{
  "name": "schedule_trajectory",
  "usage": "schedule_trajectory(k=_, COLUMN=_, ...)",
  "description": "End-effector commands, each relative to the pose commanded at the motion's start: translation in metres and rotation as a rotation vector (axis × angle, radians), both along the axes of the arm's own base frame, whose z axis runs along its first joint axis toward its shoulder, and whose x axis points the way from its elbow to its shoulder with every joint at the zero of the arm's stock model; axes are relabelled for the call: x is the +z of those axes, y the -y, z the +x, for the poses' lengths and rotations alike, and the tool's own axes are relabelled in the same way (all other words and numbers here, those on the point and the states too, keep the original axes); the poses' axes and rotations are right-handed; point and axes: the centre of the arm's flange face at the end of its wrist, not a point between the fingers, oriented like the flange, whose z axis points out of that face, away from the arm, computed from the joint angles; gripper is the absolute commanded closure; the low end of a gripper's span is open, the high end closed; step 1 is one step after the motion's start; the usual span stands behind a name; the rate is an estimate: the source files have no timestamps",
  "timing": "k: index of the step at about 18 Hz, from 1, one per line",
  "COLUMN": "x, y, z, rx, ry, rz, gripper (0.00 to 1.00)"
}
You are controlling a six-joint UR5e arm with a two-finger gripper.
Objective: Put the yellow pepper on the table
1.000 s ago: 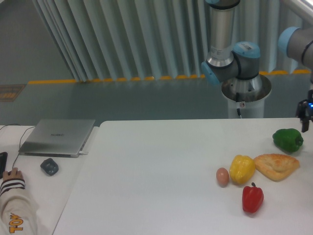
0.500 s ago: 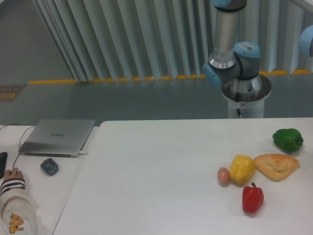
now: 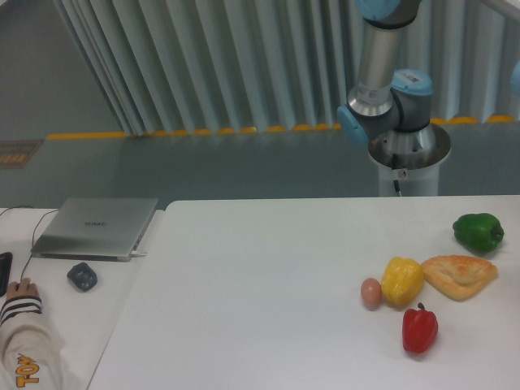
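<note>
Five food items sit grouped toward the right end of the table (image 3: pixel 244 292), a broad white top. Among them the yellow pepper (image 3: pixel 402 280) rests directly on the surface, glossy and lobed, with a small brown egg (image 3: pixel 370 292) touching or nearly touching its left side and a flat piece of golden bread (image 3: pixel 459 275) just beside its right. A red pepper (image 3: pixel 420 328) with a green stem stands near, toward the front edge; a dark green pepper (image 3: pixel 478 231) lies farther back, close to the right border. Behind the table rises the robot arm (image 3: pixel 383 89) on its round base — its gripper is out of the picture, so nothing can be said of its jaws. On a separate white desk (image 3: pixel 106 292) at left sit a closed grey laptop (image 3: pixel 96 227) and a dark mouse (image 3: pixel 82 276), and a person's sleeved hand (image 3: pixel 20 291) shows at the lower left corner.
</note>
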Motion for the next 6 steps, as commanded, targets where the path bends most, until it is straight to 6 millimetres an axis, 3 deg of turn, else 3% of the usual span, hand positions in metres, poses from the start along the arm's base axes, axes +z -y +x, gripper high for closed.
schedule_trajectory(k=6, x=-0.0047, y=0.0008, z=-0.0004, rx=0.000, ry=0.007, rz=-0.003, gripper=0.00)
